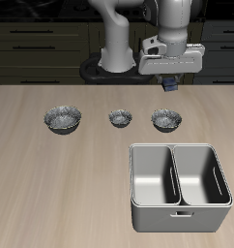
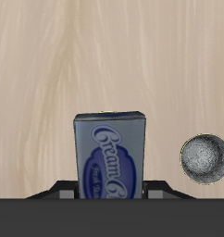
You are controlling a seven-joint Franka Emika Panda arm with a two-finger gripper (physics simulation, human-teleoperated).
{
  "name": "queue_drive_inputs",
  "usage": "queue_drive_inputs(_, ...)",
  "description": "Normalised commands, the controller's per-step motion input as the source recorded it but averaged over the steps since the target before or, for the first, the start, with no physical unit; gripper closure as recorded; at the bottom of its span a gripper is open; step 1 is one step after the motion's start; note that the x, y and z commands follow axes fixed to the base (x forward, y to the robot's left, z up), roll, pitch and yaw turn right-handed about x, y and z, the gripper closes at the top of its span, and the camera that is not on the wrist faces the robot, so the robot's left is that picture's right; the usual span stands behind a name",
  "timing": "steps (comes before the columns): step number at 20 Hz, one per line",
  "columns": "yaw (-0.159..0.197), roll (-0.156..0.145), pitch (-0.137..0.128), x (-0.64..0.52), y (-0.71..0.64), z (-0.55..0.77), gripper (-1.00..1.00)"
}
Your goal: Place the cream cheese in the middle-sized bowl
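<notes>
Gripper (image 1: 168, 86) high over the tabletop (image 1: 51, 174), closed on the cream cheese (image 2: 109, 155).
The box hangs clamped between its jaws, above the back edge; the right-hand bowl sits below, just nearer the front.

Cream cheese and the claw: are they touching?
Touching. The wrist view shows the cream cheese clamped in the claw, lifted off the table.
</notes>
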Motion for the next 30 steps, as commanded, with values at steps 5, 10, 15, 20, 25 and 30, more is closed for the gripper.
queue_drive_inputs(5, -0.001, -0.002, -0.018, -0.05, 0.24, -0.04, 1.0)
queue_drive_inputs(10, 0.007, -0.04, -0.012, 0.07, 0.07, -0.08, 1.0)
queue_drive_inputs(15, -0.014, -0.023, 0.015, 0.04, 0.01, -0.12, 1.0)
queue_drive_inputs(20, -0.007, -0.001, 0.028, 0.02, -0.03, -0.27, 1.0)
queue_drive_inputs(25, -0.025, -0.002, 0.038, -0.03, 0.0, -0.27, 1.0)
queue_drive_inputs(30, 0.024, 0.004, 0.02, -0.05, 0.0, -0.25, 1.0)
